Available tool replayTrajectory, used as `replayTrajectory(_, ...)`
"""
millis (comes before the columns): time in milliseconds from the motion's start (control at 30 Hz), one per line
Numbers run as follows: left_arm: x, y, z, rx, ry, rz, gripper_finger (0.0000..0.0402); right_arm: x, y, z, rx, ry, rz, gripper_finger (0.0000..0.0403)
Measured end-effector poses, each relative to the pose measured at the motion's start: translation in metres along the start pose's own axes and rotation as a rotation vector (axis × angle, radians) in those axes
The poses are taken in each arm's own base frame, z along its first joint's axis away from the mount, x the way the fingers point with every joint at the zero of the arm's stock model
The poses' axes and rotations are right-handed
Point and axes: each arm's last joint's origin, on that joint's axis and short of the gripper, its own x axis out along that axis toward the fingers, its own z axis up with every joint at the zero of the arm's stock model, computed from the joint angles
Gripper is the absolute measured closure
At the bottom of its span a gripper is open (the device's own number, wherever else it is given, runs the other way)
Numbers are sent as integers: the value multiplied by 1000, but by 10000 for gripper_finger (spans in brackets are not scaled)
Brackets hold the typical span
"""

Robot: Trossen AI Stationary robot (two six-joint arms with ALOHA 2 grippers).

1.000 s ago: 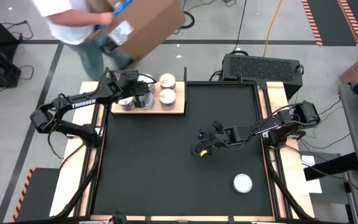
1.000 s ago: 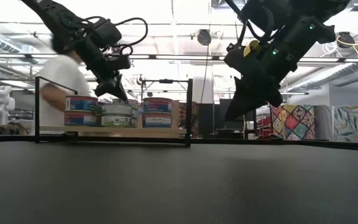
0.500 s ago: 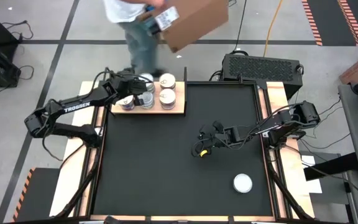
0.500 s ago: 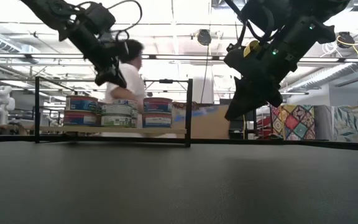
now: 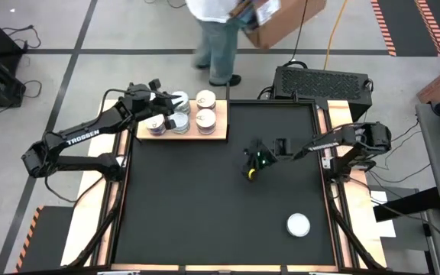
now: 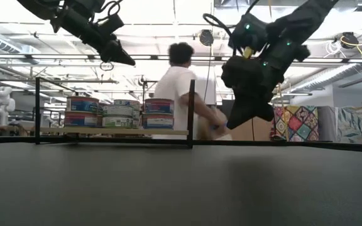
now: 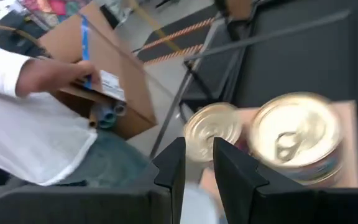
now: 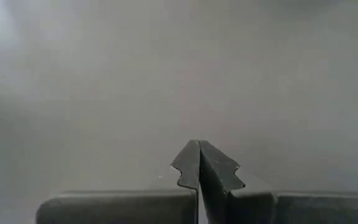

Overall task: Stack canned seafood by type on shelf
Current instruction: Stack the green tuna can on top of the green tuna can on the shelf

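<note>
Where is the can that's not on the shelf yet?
In the high view the lone can sits on the black mat's near right corner, down and to the right from the right gripper.

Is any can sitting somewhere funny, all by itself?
Yes. One can lies alone on the black mat, far from the wooden shelf where the other cans are stacked. Neither gripper holds it: the right gripper hangs shut over mid-mat, the left gripper above the shelf.

The overhead camera looks straight down on the whole table. The low camera sits at tabletop height, facing the room. Each wrist camera looks closely past its own dark fingers. Overhead, low and left wrist views share the pale wooden rectangular shelf (image 5: 218, 131) of round shiny-lidded tins (image 7: 297, 138).
</note>
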Motion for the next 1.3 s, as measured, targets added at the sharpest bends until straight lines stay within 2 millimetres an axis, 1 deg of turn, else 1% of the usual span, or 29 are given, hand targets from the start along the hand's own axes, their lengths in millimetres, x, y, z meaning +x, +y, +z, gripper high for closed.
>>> replayTrajectory(67,0,-1,1,-21,-35,-42,318,-1,-8,5,-1,38,68,403)
replayTrajectory(167,0,-2,5,-81,-108,-106,318,-2,-12,8,13,77,141,403)
replayTrajectory(300,-1,-3,9,-170,-186,-188,318,-3,-14,10,31,90,153,403)
replayTrajectory(367,-1,-4,10,-222,-204,-233,318,-6,-12,16,52,83,153,403)
replayTrajectory(533,-2,-7,12,-303,-228,-306,318,-17,-1,28,119,140,126,403)
replayTrajectory(633,-4,-8,14,-330,-238,-326,318,-25,14,34,156,179,120,403)
replayTrajectory(733,-4,-10,17,-349,-259,-359,318,-31,31,34,226,214,120,403)
replayTrajectory(833,-5,-12,19,-366,-274,-384,318,-33,45,26,304,260,113,403)
replayTrajectory(967,-6,-17,22,-368,-291,-439,318,-35,58,4,351,399,76,403)
replayTrajectory(1033,-6,-18,24,-399,-300,-467,318,-37,62,-8,371,479,45,403)
replayTrajectory(1167,-7,-22,28,-429,-306,-492,318,-53,71,-26,335,601,30,403)
replayTrajectory(1300,-8,-28,34,-456,-324,-509,318,-66,71,-49,327,772,-25,403)
